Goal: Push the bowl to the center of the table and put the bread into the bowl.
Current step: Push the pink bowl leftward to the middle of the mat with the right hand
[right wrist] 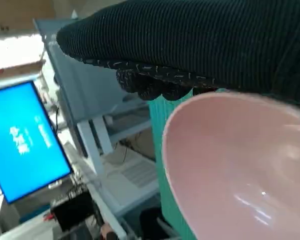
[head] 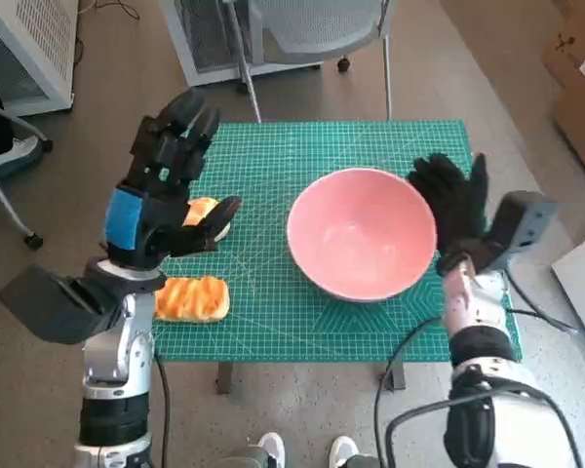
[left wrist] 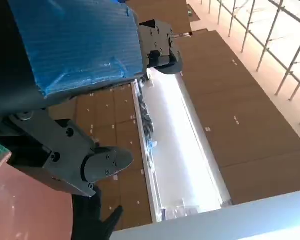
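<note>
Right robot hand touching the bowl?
Cannot tell. In the head view the right robot hand sits against the bowl rim, but no view plainly shows contact or gap.

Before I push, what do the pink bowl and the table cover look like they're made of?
Pink bowl: probably glazed ceramic or hard plastic; smooth, glossy, with small light glints inside, thick rim. Green cutting mat: likely matte rubbery vinyl; flat, printed with a fine white grid and diagonal lines, no shine.

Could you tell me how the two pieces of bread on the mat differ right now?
The far bread is mostly hidden behind the left hand; the near bread lies in plain sight by the mat's front edge. The far one looks rounder, the near one longer and ridged. Both are golden-orange and outside the bowl.
</note>
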Available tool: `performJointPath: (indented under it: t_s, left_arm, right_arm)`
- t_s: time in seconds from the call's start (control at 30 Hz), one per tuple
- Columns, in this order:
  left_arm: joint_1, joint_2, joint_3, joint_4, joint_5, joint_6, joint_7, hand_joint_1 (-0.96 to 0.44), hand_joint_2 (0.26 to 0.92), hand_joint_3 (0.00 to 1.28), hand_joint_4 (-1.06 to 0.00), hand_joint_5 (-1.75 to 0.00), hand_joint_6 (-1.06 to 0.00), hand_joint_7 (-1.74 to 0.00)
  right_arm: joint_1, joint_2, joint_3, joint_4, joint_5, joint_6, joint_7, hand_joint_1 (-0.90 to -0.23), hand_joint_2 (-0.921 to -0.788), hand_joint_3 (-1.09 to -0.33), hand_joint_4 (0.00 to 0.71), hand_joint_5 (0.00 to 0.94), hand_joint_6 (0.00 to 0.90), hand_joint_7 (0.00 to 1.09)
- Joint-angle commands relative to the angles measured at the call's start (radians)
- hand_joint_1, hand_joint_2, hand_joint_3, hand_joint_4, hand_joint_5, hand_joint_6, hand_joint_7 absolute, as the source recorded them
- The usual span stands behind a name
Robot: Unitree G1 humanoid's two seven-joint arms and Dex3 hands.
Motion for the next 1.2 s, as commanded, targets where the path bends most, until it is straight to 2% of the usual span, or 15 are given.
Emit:
performJointPath:
  t_s: [0.03, 0.43, 0.83, 1.2]
  left_arm:
    - [0.027, 0.009, 0.011, -0.028, -0.007, -0.003, 0.002, -0.2, 0.697, 0.59, -0.07, -0.28, 0.0, -0.56]
    - [0.054, 0.012, 0.024, -0.055, 0.003, -0.008, 0.022, -0.23, 0.728, 0.52, -0.07, -0.27, 0.0, -0.57]
    - [0.08, 0.011, 0.038, -0.063, 0.014, -0.021, 0.047, -0.23, 0.75, 0.47, -0.09, -0.26, 0.0, -0.57]
    - [0.087, 0.007, 0.038, -0.059, 0.025, -0.026, 0.071, -0.24, 0.783, 0.41, -0.11, -0.22, 0.0, -0.57]
  right_arm:
    - [-0.009, 0.034, 0.015, 0.005, -0.014, 0.017, -0.014, -0.627, -0.921, -0.786, 0.327, 0.015, 0.433, 0.01]
    - [-0.03, 0.071, 0.04, 0.007, -0.03, 0.035, -0.005, -0.643, -0.921, -0.801, 0.303, 0.001, 0.41, 0.0]
    - [-0.04, 0.097, 0.051, 0.012, -0.044, 0.06, -0.004, -0.614, -0.921, -0.798, 0.302, 0.002, 0.408, 0.0]
    - [-0.046, 0.09, 0.056, 0.009, -0.042, 0.058, 0.009, -0.608, -0.921, -0.801, 0.314, 0.006, 0.425, 0.01]
